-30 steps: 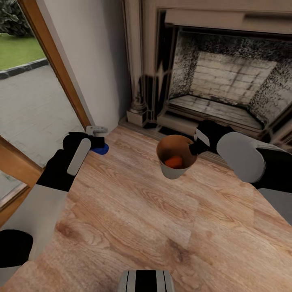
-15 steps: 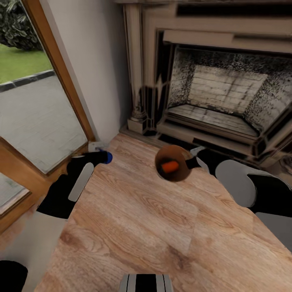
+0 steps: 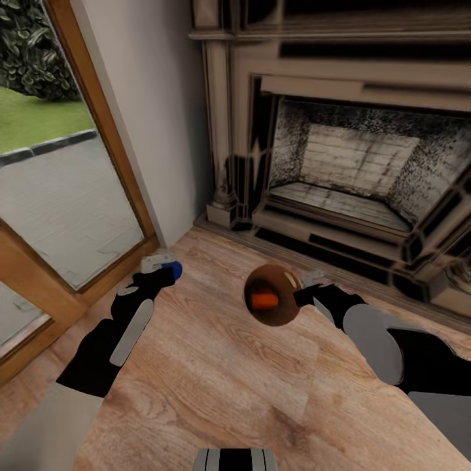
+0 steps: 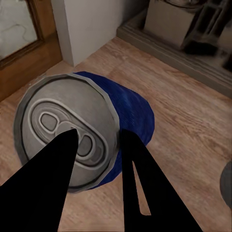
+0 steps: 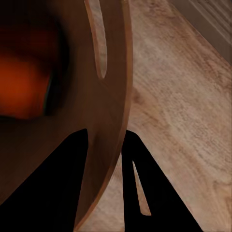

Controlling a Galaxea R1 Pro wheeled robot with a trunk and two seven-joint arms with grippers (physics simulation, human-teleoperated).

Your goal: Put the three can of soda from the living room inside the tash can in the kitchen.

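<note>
Presently: right end effector (image 3: 302,297) clamped on trash can (image 3: 278,315) rim, bin tilted | inside: one orange can (image 3: 264,301) | left end effector (image 3: 160,275) gripping blue can (image 4: 89,128) above wood floor (image 3: 235,386).

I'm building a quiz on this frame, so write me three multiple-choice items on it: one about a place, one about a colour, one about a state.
1. Where is the orange can?
A. On the floor by the door
B. Inside the bin
C. In the fireplace

2. What colour is the can held by the left gripper?
A. Dark blue with a silvery top
B. Green
C. Red

3. How is the bin being carried?
A. Standing on the floor
B. Balanced on the left arm
C. Clamped at its rim by the right gripper, off the floor

Answers:
1 B: the orange can lies inside the trash can, against its brown inner wall.
2 A: the left gripper is shut on the blue can, one finger across the silver lid, the other at its rim by the blue side.
3 C: the right gripper has the bin's wall between its fingers, with wood floor seen below.
</note>
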